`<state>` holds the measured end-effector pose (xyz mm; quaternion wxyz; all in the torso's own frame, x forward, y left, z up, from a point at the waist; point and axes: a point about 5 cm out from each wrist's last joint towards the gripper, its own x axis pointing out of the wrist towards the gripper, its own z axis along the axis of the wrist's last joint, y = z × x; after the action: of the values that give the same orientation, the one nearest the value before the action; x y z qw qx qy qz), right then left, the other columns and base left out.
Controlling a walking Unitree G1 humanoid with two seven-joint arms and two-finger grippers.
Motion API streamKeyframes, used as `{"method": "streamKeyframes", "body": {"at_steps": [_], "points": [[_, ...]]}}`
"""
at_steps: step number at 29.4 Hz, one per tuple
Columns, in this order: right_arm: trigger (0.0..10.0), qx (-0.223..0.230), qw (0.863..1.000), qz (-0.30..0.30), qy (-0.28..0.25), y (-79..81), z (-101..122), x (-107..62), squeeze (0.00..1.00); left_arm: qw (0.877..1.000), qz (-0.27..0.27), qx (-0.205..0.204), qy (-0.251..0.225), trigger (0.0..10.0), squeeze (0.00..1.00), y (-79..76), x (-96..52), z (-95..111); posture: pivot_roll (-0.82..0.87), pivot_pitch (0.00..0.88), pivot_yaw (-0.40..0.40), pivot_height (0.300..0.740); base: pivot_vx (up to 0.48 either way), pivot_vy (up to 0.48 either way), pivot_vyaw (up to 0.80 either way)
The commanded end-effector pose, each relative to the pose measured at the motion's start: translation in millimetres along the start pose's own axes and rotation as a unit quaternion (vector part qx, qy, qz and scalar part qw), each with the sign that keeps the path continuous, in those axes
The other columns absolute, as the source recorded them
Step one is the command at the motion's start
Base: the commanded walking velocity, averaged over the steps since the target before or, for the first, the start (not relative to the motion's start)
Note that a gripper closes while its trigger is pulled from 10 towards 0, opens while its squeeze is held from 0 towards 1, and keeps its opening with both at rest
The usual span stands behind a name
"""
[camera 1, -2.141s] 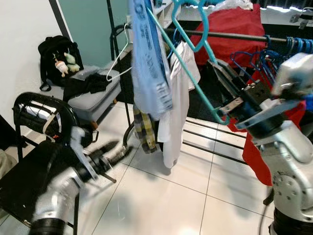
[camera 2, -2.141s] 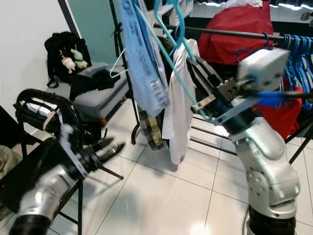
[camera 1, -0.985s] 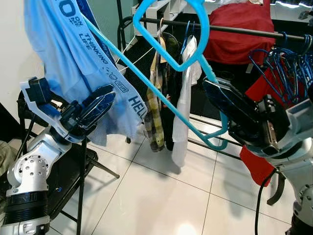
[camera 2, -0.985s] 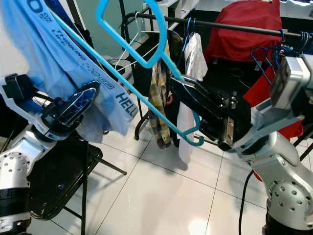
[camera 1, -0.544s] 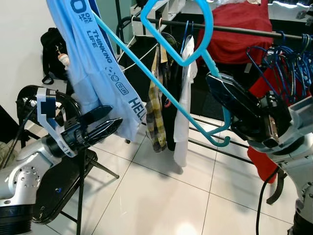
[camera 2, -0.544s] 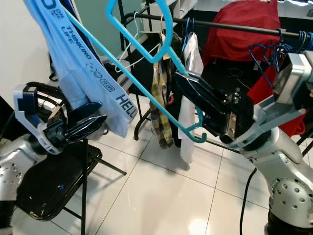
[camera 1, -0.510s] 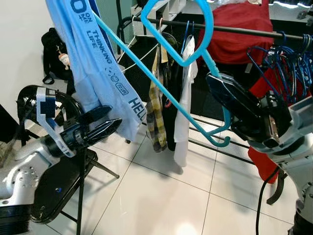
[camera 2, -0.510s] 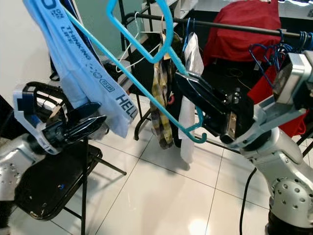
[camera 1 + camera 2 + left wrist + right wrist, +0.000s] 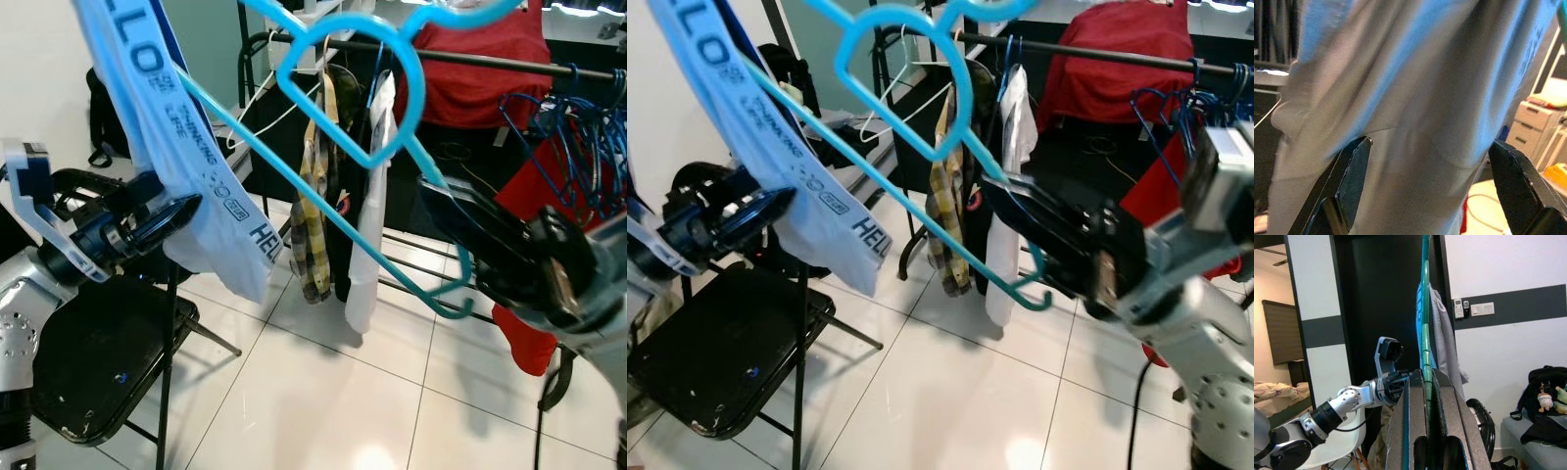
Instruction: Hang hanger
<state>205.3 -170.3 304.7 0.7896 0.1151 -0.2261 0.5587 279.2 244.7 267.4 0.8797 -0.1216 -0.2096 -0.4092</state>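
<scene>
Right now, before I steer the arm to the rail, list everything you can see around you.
teal hanger: one, teal, raised in front of the rail, gripped at its lower corner
light blue shirt: one, light blue with printed lettering, draped on the hanger's left side
clothes rail: one, black, across the back
hung clothes: several, plaid, dark and white, on the rail
blue hangers: a bunch, blue, at the rail's right end
red cloth: one, red, behind the rail
folding chair: one, black, lower left on the tile floor
left gripper: open, fingers either side of the shirt
right gripper: shut on the teal hanger
</scene>
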Motion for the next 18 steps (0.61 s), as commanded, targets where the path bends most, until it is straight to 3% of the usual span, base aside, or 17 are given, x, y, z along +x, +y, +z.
{"method": "streamKeyframes", "body": {"at_steps": [1, 11, 18], "points": [[10.0, -0.003, 1.000, 0.017, -0.002, 6.5, 4, -0.3, 0.00, 1.000, -0.015, -0.007, -0.020, 10.0, 0.00, -2.8, 0.9, 6, -0.08, 0.104, 0.074, 0.740, 0.000, 0.000, 0.00], [10.0, 0.008, 0.999, 0.037, 0.006, 12.9, 2, -1.3, 0.00, 0.997, -0.056, -0.032, -0.043, 10.0, 0.00, -12.8, 7.5, 11, -0.08, 0.104, 0.077, 0.740, 0.000, 0.000, 0.00], [10.0, 0.021, 0.998, 0.054, 0.005, 18.3, -1, 1.8, 0.00, 0.991, -0.094, -0.074, -0.066, 10.0, 0.00, -29.4, 22.8, 2, -0.08, 0.104, 0.076, 0.740, 0.000, 0.000, 0.00]]}}
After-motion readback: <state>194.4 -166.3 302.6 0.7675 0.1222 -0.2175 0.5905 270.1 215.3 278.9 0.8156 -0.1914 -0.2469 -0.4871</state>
